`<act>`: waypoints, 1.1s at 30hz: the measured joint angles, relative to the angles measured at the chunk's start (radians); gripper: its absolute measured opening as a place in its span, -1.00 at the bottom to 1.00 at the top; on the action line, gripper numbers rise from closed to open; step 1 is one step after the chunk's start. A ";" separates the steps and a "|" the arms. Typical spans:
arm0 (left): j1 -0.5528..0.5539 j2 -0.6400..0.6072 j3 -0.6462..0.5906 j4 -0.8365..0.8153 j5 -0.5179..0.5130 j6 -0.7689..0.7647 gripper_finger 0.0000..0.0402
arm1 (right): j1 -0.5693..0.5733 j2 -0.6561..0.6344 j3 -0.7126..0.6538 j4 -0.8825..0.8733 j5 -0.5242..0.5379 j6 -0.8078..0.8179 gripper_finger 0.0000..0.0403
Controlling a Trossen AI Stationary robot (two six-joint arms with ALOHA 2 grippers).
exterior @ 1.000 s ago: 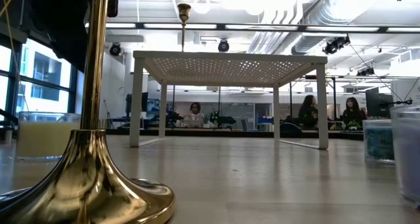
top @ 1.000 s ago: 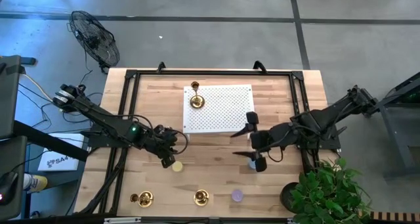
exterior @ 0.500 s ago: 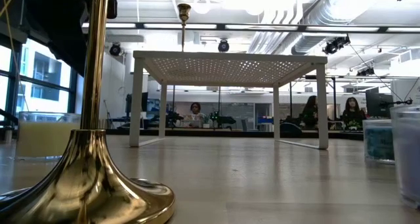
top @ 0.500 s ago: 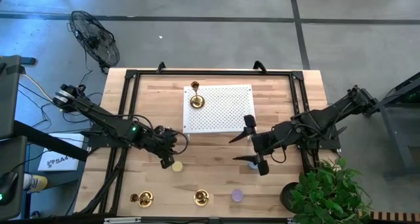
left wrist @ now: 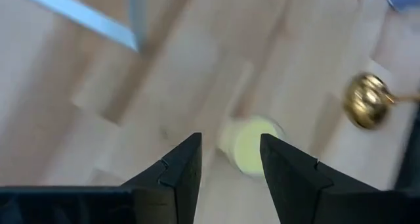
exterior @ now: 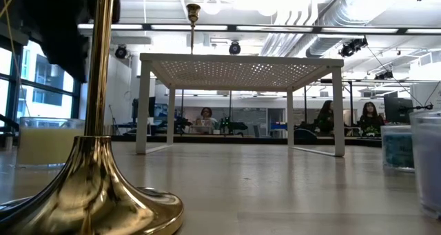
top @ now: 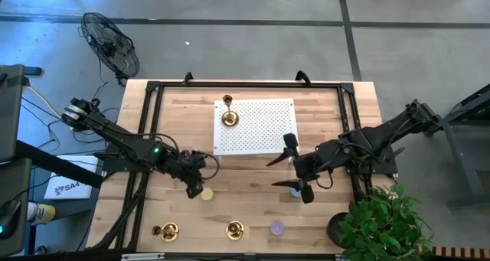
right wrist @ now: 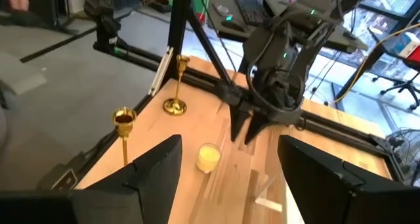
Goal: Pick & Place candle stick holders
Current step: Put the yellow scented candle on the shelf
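Hovering open-fingered over a yellow disc (top: 207, 194), the left gripper (top: 194, 186) faced the right gripper (top: 295, 168), apparently open too, two candle stick holders (top: 165, 231) standing near.

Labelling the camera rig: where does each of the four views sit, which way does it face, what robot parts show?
High: overhead, straight down on the table; both arms, left gripper, right gripper.
Low: table-top height, level across to the white perforated stand; gold candle stick holder up close.
Left wrist: down past its own open fingers at the yellow candle.
Right wrist: past its own open fingers toward the left arm.
Shared: both wrist views show the yellow candle.
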 joint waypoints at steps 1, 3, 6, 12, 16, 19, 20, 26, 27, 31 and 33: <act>0.000 0.000 0.000 0.001 0.036 -0.016 -0.24 | 0.000 0.000 0.000 -0.004 0.004 0.000 0.23; -0.001 0.000 0.000 0.003 0.095 -0.056 -0.24 | 0.000 0.000 0.000 -0.010 0.023 0.000 0.23; 0.000 0.000 0.000 0.023 0.185 -0.111 -0.24 | 0.000 0.000 0.000 -0.019 0.030 0.000 0.23; -0.009 0.048 -0.001 0.118 0.223 -0.117 -0.24 | 0.000 0.000 0.000 -0.019 0.026 0.008 0.23; -0.039 0.103 -0.001 0.116 0.257 -0.114 -0.24 | 0.000 0.000 0.000 -0.022 0.022 0.031 0.23; -0.050 0.131 -0.001 0.116 0.273 -0.113 -0.24 | 0.000 0.000 0.000 -0.026 0.006 0.032 0.23; -0.049 0.137 -0.001 0.120 0.274 -0.113 -0.24 | 0.000 0.000 0.000 -0.025 0.002 0.033 0.23; -0.046 0.142 0.000 0.118 0.183 -0.113 -0.24 | 0.000 0.000 0.000 -0.025 -0.001 0.032 0.23; -0.046 0.142 0.000 0.112 0.172 -0.114 -0.24 | 0.000 0.000 0.000 -0.025 -0.008 0.033 0.23; -0.046 0.142 0.000 0.074 0.148 -0.131 -0.24 | 0.000 0.001 0.000 -0.024 -0.020 0.033 0.23; -0.046 0.142 0.000 0.052 0.121 -0.152 -0.24 | 0.000 0.006 0.000 -0.022 -0.020 0.033 0.23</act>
